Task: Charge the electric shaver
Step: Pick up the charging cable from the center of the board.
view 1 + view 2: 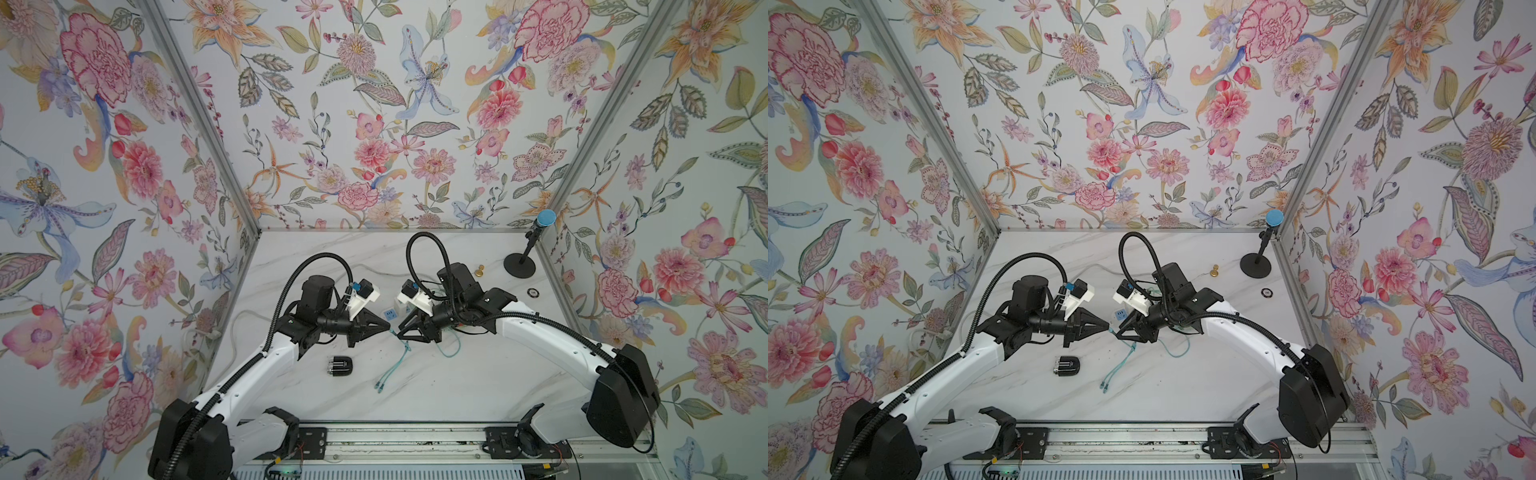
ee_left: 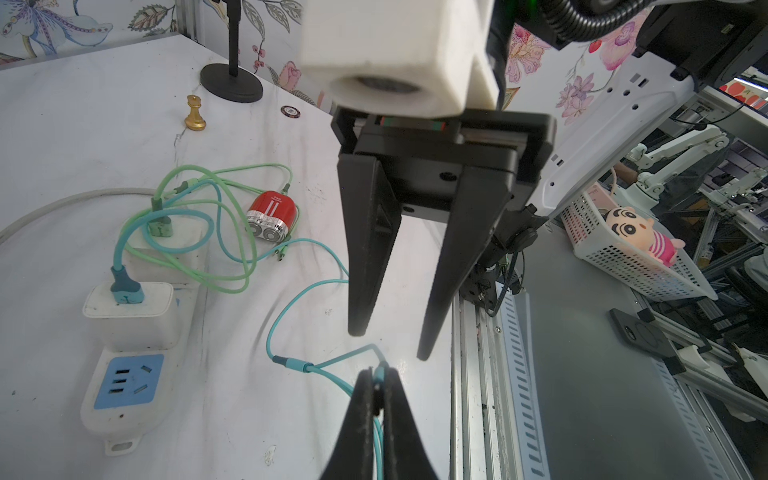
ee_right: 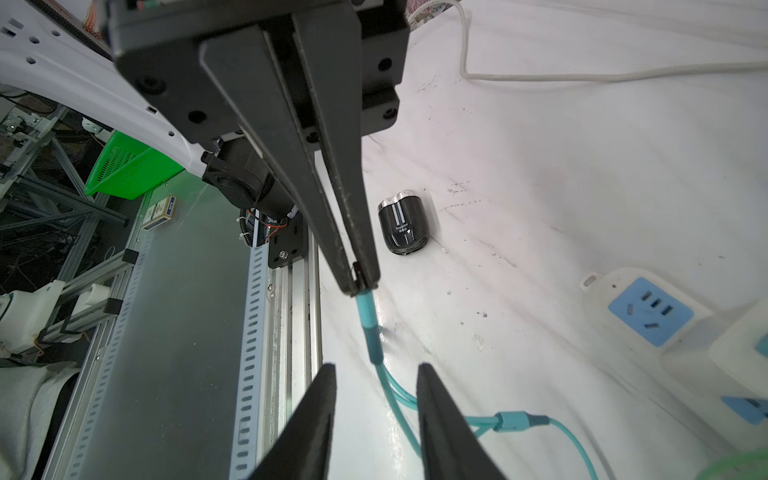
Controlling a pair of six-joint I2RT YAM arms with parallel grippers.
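Left jaws pinch teal cable [image 3: 368,328], right jaws parted, seemingly two shavers [image 3: 404,226] [image 2: 272,216]

Robot lab: floral booth walls [image 1: 374,124], alu rail [image 1: 415,440], more arms [image 2: 681,143] beyond.

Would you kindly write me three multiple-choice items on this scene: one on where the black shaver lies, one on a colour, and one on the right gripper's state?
1. Where is the black shaver?
A. in the right gripper
B. in the left gripper
C. lying on the table, clear of both grippers

2. What colour is the cable that the left gripper holds?
A. red
B. black
C. teal

3. The right gripper is:
A. open
B. shut on the black shaver
C. shut on the cable

Key: 1 C, it lies alone on the table; 2 C, the pinched cable end is teal; 3 A, its jaws stand apart.
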